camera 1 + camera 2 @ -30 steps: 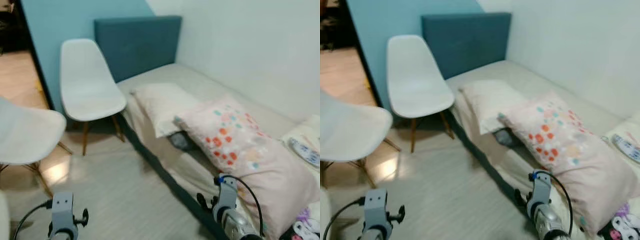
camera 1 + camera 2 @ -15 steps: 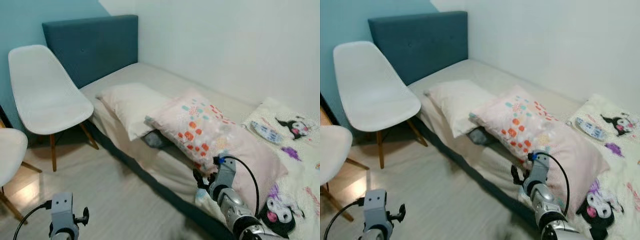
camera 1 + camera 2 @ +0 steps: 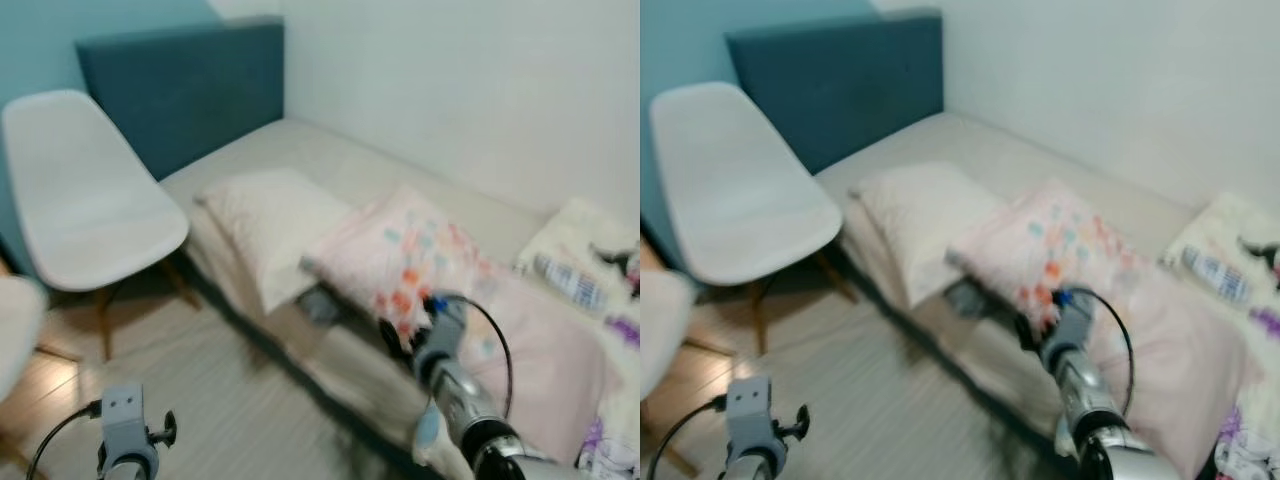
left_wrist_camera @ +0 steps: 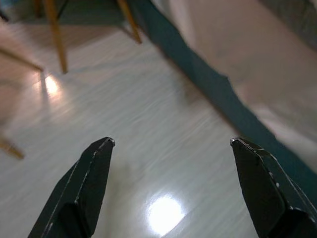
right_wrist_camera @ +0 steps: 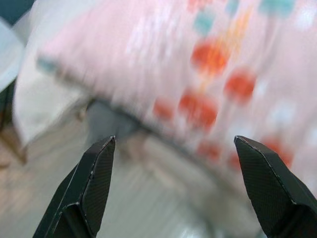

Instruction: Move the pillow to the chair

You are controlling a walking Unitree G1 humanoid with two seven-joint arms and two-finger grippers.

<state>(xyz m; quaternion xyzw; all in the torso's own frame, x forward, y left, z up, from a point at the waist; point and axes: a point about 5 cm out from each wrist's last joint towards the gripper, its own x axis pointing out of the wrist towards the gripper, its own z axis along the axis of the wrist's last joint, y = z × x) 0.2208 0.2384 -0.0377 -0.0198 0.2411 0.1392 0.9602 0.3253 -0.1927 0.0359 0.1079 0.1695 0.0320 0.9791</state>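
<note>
The right gripper [image 5: 173,183] is hanging wide open, its two black tapered fingers [image 5: 81,193] spread far apart and gripping nothing, pointing at the pink pillow [image 3: 420,255] just ahead of it. That pillow, soft and puffy with orange and teal dots, is lying on the beige bed [image 3: 330,170], leaning over a plain cream pillow [image 3: 270,215] beside it. The left gripper [image 4: 168,186] is also gaping wide and empty, hovering over the glossy pale plank floor [image 4: 148,148]. The white chair [image 3: 85,215], a smooth moulded shell on wooden legs, is standing beside the bed near the padded teal headboard [image 3: 190,85]. Head views are blurring slightly.
</note>
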